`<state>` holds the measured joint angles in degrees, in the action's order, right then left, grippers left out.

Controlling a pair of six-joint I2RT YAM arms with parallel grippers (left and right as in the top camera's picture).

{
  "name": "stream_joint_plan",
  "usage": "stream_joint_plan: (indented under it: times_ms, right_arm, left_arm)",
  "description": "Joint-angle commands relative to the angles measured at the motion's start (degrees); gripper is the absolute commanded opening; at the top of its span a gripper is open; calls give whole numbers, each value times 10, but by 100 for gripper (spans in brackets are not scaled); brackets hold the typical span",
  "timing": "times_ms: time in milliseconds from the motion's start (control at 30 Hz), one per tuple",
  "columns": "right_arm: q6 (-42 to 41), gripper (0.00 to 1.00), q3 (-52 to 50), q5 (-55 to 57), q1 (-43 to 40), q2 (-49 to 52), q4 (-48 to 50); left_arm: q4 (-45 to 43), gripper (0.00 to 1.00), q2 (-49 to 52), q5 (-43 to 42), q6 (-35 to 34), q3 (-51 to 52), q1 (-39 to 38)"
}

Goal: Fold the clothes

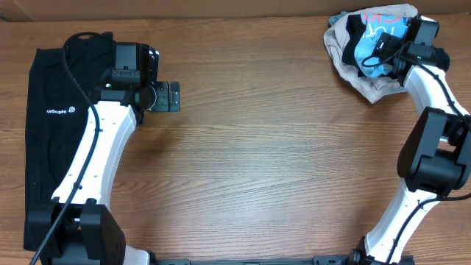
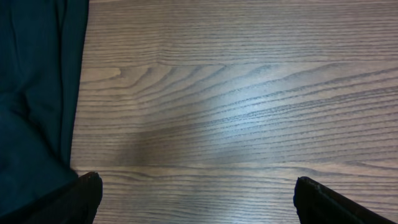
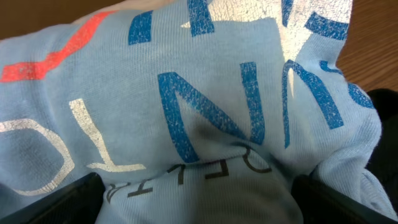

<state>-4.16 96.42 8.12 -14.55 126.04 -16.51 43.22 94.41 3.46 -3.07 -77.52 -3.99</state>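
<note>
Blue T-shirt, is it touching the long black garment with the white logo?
Apart. Overhead shows the T-shirt far right, the black garment far left, with table between them.

T-shirt [image 3: 205,81]: light blue, white/red/blue lettering | garment [image 1: 44,154]: black, white logo | table [image 1: 280,147]: brown woodgrain

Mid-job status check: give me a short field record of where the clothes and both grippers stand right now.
garment 1: long black garment with a small white logo, spread flat along the left side of the wooden table
garment 2: light blue T-shirt with white, blue and orange-red lettering, crumpled in a far-right pile with a beige cloth
left: left gripper open, over bare wood beside the black garment
right: right gripper open, close over the T-shirt
progress: T-shirt not yet folded
</note>
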Motion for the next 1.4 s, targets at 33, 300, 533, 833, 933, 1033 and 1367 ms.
stream_joint_plan:
  times_ms: [33,300,533,833,933,1033,1367]
  right_arm:
    - [-19,100,100,-45,1,-64,-111]
    - [-19,100,435,-106,1,-216,-415]
    - [-19,100,530,-110,1,-328,-436]
    - [-19,100,530,-110,1,-421,-439]
    - [-19,100,530,-110,1,-433,-439]
    - [-19,100,530,-110,1,-436,-451]
    - [-23,100,471,-211,22,-505,-375]
  left_arm:
    - [0,100,0,-5,-8,-9,2]
    - [0,100,0,-5,-8,-9,2]
    - [0,100,0,-5,-8,-9,2]
    - [0,100,0,-5,-8,-9,2]
    - [0,100,0,-5,-8,-9,2]
    - [0,100,0,-5,-8,-9,2]
    - [0,100,0,-5,-8,-9,2]
